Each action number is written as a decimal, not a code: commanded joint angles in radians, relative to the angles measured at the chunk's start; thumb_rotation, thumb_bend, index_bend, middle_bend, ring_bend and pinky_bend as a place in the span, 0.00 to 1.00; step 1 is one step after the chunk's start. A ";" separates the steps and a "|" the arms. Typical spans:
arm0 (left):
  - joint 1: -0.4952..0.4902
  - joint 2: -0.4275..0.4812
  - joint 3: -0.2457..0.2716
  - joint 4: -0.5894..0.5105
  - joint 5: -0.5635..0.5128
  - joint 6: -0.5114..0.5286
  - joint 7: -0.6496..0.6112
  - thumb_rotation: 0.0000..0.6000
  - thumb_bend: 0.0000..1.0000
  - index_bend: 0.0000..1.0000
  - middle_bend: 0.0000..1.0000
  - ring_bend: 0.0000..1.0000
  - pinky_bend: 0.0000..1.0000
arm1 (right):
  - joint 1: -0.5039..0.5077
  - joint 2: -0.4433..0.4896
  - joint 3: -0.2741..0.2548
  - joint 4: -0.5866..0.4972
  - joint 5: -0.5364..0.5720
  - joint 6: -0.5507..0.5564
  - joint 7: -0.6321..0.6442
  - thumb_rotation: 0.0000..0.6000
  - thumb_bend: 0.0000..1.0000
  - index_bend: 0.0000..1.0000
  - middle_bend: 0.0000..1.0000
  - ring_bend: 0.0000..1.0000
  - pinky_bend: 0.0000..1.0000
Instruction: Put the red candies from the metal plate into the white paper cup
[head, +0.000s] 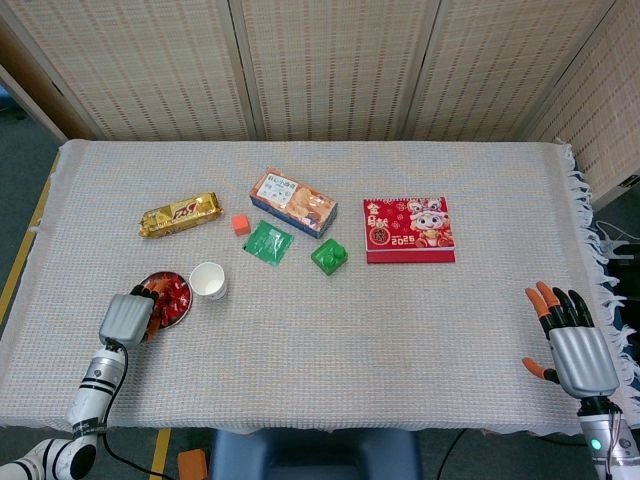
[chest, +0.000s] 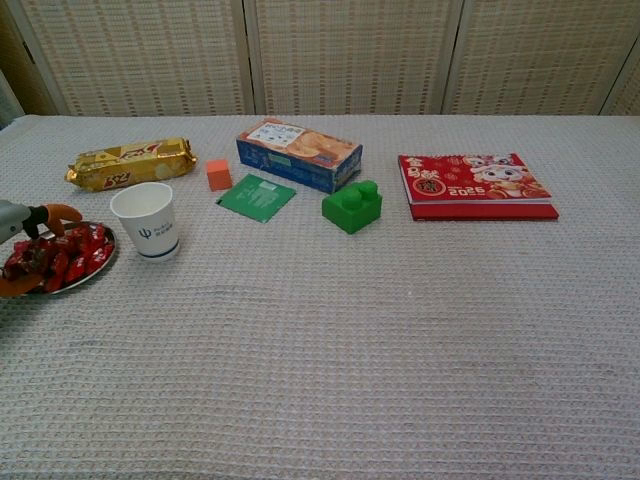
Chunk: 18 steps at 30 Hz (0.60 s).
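The left hand (head: 127, 318) covers the near-left part of the metal plate (head: 184, 310) and its red candies (head: 176, 294) (any contact cannot be told); chest view's edge crops it.
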 joint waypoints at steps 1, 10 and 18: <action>-0.011 -0.020 0.004 0.028 0.010 0.001 -0.020 1.00 0.38 0.16 0.25 0.30 0.86 | 0.001 0.000 0.000 -0.001 0.002 -0.003 -0.001 1.00 0.01 0.00 0.00 0.00 0.00; -0.029 -0.066 0.006 0.104 0.004 0.003 -0.001 1.00 0.38 0.20 0.25 0.31 0.86 | 0.003 0.009 -0.002 -0.011 0.010 -0.013 0.001 1.00 0.01 0.00 0.00 0.00 0.00; -0.029 -0.079 0.018 0.127 0.001 0.008 0.020 1.00 0.38 0.39 0.35 0.39 0.91 | 0.003 0.011 -0.004 -0.015 0.011 -0.014 0.001 1.00 0.01 0.00 0.00 0.00 0.00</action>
